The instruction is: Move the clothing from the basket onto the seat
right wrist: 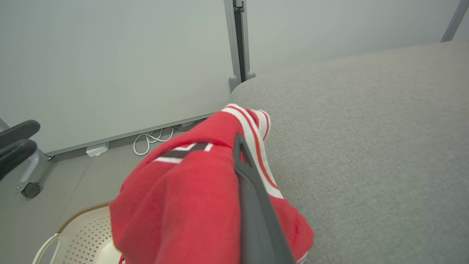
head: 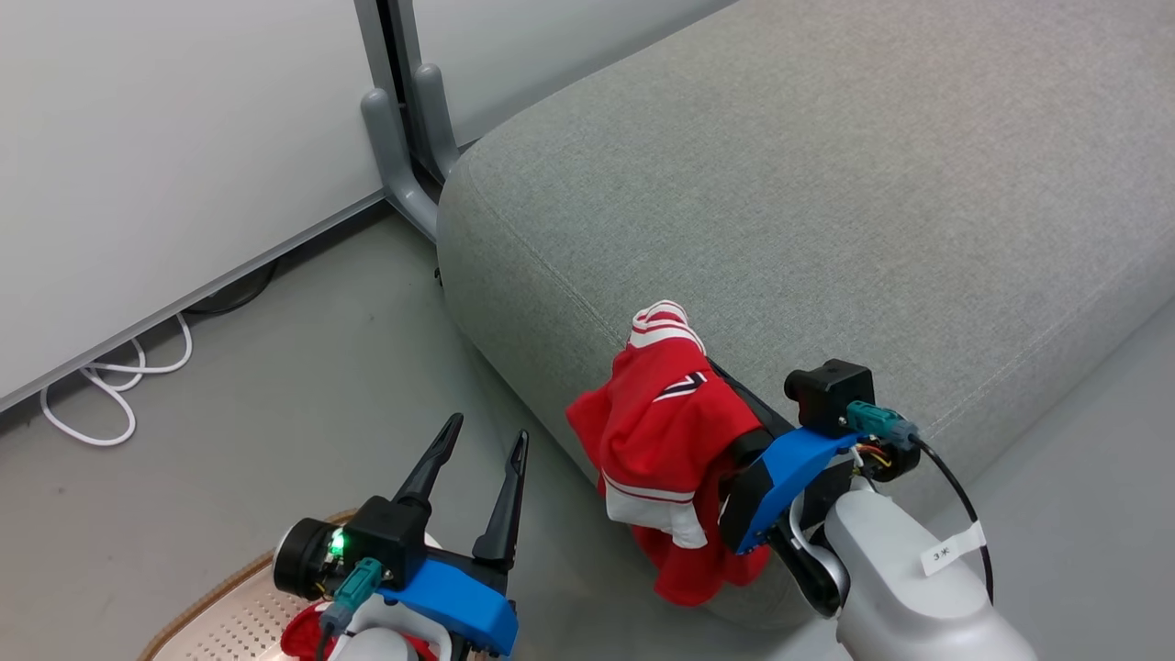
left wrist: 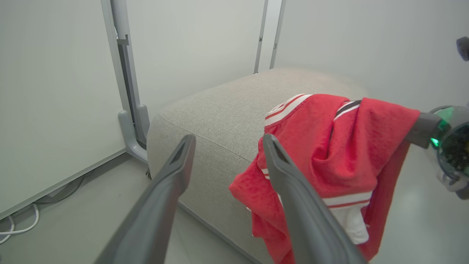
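My right gripper point(right wrist: 234, 150) is shut on a red garment with white stripes point(head: 661, 431), one piece of the clothing. The cloth drapes over its fingers and hides all but one of them. The garment point(left wrist: 329, 146) hangs at the front edge of the grey seat point(head: 826, 184), its striped collar just over the seat's rim and its lower part dangling down the seat's side. My left gripper point(head: 486, 431) stands open and empty at the lower left, above the floor and left of the garment. Below it sits the cream basket point(head: 220, 615), with another bit of red clothing point(head: 303, 633) inside.
A grey partition post with a curved foot point(head: 404, 165) stands at the seat's far left corner. White wall panels run behind it, with a white cable point(head: 119, 376) looped on the floor beneath. A caster wheel point(right wrist: 31, 190) stands near the basket point(right wrist: 80, 234). Grey floor lies between the basket and the seat.
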